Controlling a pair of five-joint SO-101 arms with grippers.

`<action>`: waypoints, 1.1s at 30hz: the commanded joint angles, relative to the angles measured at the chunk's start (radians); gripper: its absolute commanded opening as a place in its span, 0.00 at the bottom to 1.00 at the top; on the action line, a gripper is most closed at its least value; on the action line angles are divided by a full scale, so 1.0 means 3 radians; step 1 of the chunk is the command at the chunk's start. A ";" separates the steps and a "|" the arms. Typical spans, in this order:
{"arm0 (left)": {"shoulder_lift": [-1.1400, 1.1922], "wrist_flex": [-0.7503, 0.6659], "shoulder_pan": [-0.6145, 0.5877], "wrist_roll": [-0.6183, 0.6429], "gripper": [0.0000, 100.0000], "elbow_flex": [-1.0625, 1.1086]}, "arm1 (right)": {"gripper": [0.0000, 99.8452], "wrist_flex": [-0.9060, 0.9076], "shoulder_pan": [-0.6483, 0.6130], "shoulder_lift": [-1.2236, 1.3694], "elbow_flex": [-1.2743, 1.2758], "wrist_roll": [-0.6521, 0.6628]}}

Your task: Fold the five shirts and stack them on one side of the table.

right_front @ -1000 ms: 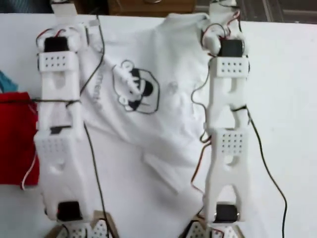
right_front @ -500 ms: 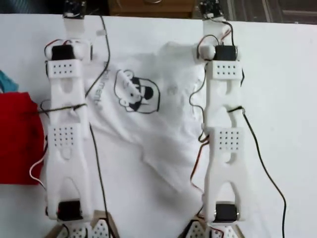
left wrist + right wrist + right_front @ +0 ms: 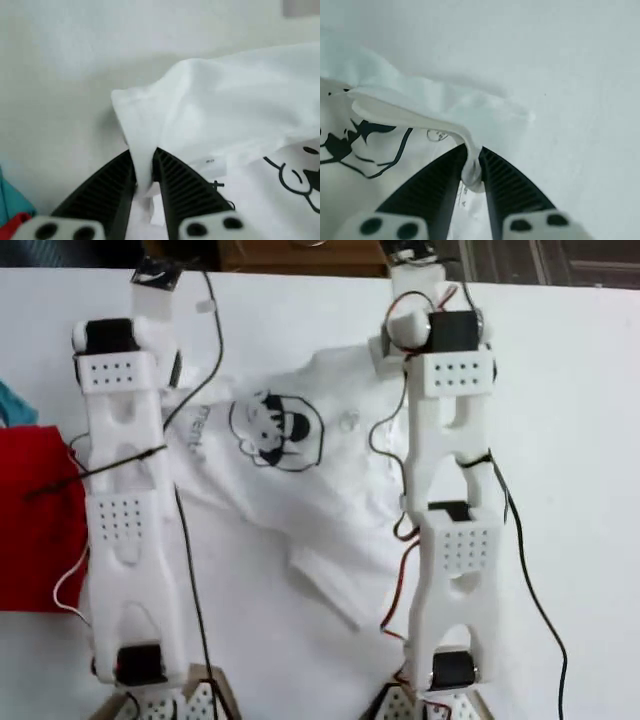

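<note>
On the table [image 3: 585,440] lies the white shirt [image 3: 335,495]; left hand [image 3: 144,172] and right hand [image 3: 472,172] each pinch it.

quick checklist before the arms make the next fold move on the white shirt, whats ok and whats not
1. left gripper shut on a pinch of the white shirt: ok.
2. right gripper shut on the shirt's edge: ok.
3. shirt lying flat on the table: not ok, its lower part is creased and bunched in the high view.
4. red shirt apart from the white one: cannot tell, the left arm covers the gap.
</note>
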 commanded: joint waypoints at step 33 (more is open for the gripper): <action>-0.2629 0.0046 -0.0199 -0.1678 0.02 0.4222 | 0.02 -0.0284 -0.1097 -0.3373 0.5672 0.0604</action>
